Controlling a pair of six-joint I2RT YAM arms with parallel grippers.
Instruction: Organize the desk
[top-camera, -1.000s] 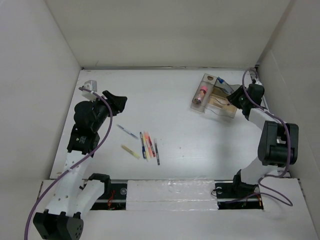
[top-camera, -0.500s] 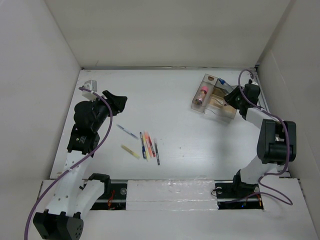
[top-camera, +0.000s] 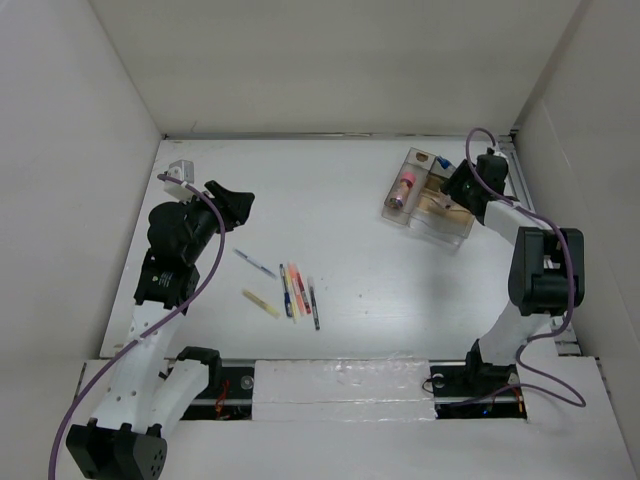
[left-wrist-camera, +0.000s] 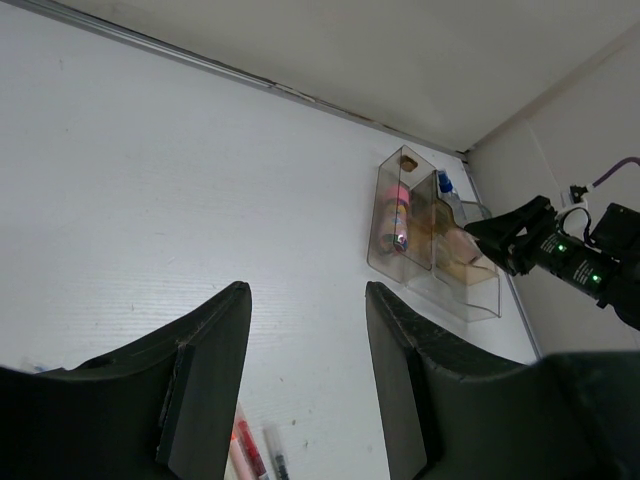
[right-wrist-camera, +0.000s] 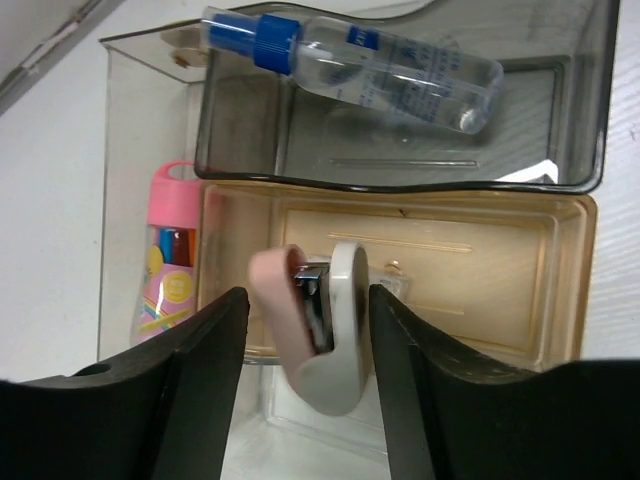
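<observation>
Desk: the white tabletop spreads under both arms, walled in by white panels. It is rigid and fixed, so nothing on it needs a grip but the loose items.
Right claw: letting go of a small pink-and-white stapler, which sits in the gap between the fingers. It hangs over the tan middle compartment of the clear organizer tray at the far right of the desk.
Stapler handling: probably light and stiff with smooth plastic sides. The grip across its flanks is opening, and it could pivot if squeezed off-centre.
Tray contents: a clear spray bottle lies in the far compartment and a pink tube in the side one.
Left claw: fingers spread with nothing between them, raised above the left side of the desk.
Left to sort: a cluster of pens lies flat near the front.
Pen handling: likely light, thin and apt to roll on the smooth top, so best pinched across the mid-barrel from above.
</observation>
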